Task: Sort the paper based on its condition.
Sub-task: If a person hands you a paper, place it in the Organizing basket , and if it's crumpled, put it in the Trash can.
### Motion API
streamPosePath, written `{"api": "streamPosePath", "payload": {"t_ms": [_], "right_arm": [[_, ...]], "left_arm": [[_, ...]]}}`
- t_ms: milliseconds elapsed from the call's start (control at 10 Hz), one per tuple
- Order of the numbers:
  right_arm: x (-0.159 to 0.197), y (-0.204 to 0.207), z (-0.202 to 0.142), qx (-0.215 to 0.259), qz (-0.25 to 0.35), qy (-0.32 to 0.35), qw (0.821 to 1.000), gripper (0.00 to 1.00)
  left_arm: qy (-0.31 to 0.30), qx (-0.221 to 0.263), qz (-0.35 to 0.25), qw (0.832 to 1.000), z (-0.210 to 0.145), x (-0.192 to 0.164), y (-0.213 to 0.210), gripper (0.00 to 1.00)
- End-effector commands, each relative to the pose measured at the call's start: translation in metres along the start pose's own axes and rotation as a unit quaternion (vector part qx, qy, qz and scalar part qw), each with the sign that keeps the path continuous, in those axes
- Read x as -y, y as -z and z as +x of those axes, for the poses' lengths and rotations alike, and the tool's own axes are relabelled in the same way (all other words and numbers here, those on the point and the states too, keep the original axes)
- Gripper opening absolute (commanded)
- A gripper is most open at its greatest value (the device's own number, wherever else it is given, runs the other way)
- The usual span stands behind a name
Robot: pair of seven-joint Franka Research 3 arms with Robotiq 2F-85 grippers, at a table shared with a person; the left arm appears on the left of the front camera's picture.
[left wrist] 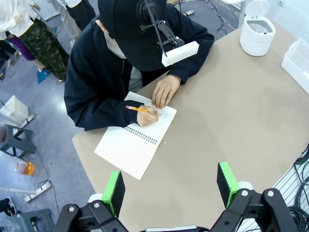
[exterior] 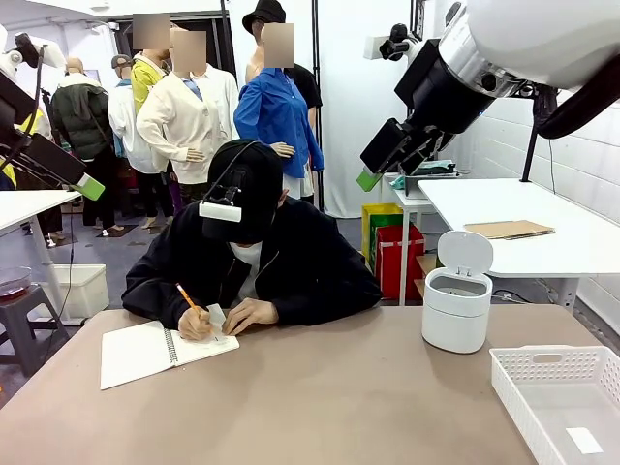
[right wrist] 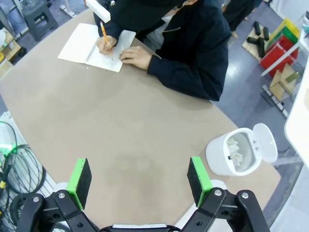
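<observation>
Right end effector (right wrist: 139,164) gapes wide above the tan table (right wrist: 120,116).

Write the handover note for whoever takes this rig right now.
Left gripper: open, empty, above the table.
Right gripper: open, empty, raised above the table.
Person: one hand writes with an orange pencil in the spiral notebook; the other hand rests on the page.
Bin: lid up, on the robot's right; white basket nearer, at the table's right edge.
Done: no sorting by either arm, as far as I can tell.
Left: the whole sort, once the person hands something over.
</observation>
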State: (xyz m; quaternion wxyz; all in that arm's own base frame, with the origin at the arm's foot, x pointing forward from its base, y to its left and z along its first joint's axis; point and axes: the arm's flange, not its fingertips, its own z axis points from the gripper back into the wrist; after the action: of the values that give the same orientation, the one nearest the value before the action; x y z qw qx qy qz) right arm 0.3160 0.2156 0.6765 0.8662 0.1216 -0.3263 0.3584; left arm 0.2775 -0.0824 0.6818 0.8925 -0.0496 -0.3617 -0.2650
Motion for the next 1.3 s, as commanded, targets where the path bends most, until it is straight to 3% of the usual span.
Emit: {"api": "streamPosePath", "payload": {"t_ms": [0,1200], "right_arm": [[-0.0003,0.002,0.0026,-0.002,0.001,0.0,1.0,1.0],[-0.0003,0.002,0.0026,-0.002,0.001,0.0,1.0,1.0]], "left_arm": [[-0.002,0.0,0.0,1.0,-0.0006,-0.0019,0.0003,1.0],[-0.002,0.0,0.0,1.0,-0.0006,-0.0019,0.0003,1.0]]}}
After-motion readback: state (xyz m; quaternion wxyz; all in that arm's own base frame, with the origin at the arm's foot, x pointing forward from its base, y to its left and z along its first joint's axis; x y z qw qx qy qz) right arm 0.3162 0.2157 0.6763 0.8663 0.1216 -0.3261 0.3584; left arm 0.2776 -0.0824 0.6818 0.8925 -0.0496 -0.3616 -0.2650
